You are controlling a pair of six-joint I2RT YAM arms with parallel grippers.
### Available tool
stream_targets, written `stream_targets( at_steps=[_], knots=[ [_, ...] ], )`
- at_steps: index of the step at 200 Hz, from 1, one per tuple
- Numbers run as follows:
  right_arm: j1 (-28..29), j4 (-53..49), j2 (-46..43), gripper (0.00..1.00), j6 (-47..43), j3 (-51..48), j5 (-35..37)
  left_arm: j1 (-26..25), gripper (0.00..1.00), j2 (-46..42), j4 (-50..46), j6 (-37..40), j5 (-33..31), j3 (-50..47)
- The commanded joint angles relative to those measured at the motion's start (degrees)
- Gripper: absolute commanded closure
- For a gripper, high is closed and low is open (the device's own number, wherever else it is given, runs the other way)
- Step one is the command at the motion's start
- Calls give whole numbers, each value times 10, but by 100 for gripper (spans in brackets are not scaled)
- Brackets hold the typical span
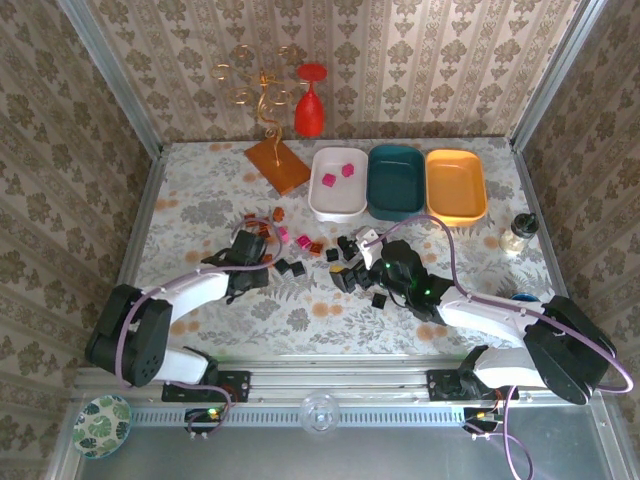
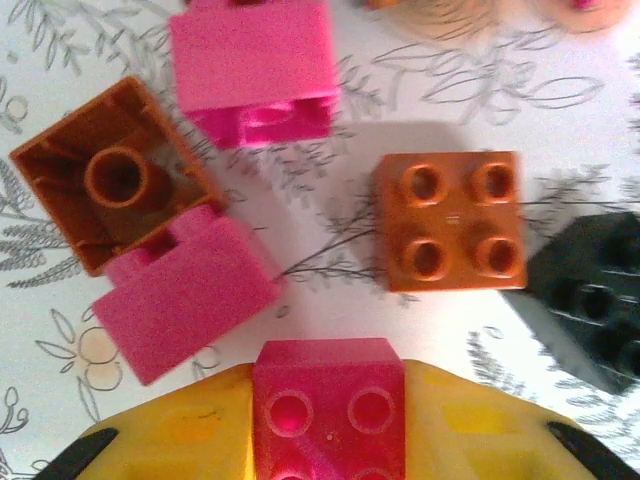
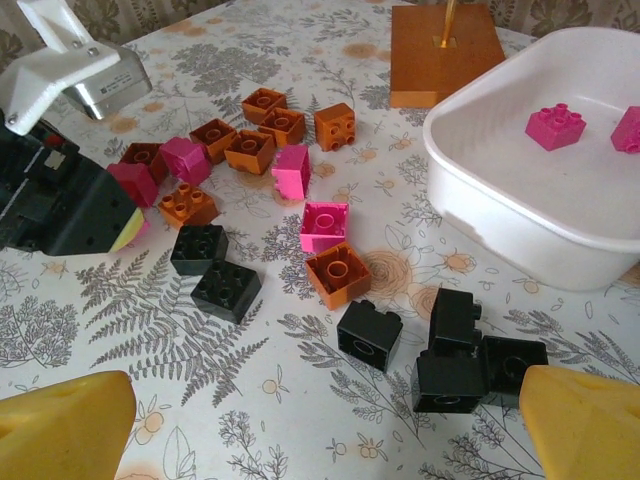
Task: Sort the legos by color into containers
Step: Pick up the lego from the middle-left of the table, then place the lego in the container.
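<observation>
Holding one magenta lego (image 2: 328, 410) clamped between its yellow fingers (image 2: 180, 440), the left end effector (image 1: 266, 250) sits low over the left part of the scattered legos (image 1: 300, 250) on the floral surface (image 1: 200, 205). Just beyond the held piece lie two more magenta blocks, a studs-up orange block (image 2: 450, 220), an upturned orange block (image 2: 110, 185) with its hollow side showing, and a black block (image 2: 590, 300) to the right.

The right end effector (image 3: 325, 400) stands with its jaws spread wide, gripping nothing, above a group of black legos (image 3: 445, 365) at the near right of the pile. A loose orange lego (image 3: 338, 273) and a loose magenta lego (image 3: 325, 226) lie just beyond them.

Along the far edge three containers stand side by side. The white tray (image 1: 335, 203) is on the left and contains two magenta pieces (image 1: 328, 180). The dark teal tray (image 1: 395, 185) is in the middle, and the orange-yellow tray (image 1: 456, 188) is on the right. A red wine glass (image 1: 310, 105) stands beyond the trays, to the far left.
</observation>
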Motion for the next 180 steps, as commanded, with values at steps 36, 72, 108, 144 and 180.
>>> stream_targets(
  at_steps=[36, 72, 108, 144, 180],
  knots=[
    [-3, 20, -34, 0, 7, -14, 96, -77, 67, -23, 36, 33, -26, 117],
    [-6, 27, -82, 0, 22, -43, 207, -84, 67, 114, 66, 91, -9, 269],
    [-9, 20, -107, 0, 29, -55, 289, -80, 66, 295, 46, 127, 21, 470],
    [-17, 16, -109, 0, 39, -58, 302, -73, 64, 467, -24, 142, 47, 693],
    [-17, 14, -112, 0, 40, -57, 298, -59, 46, 574, -143, 155, 63, 902]
  ],
)
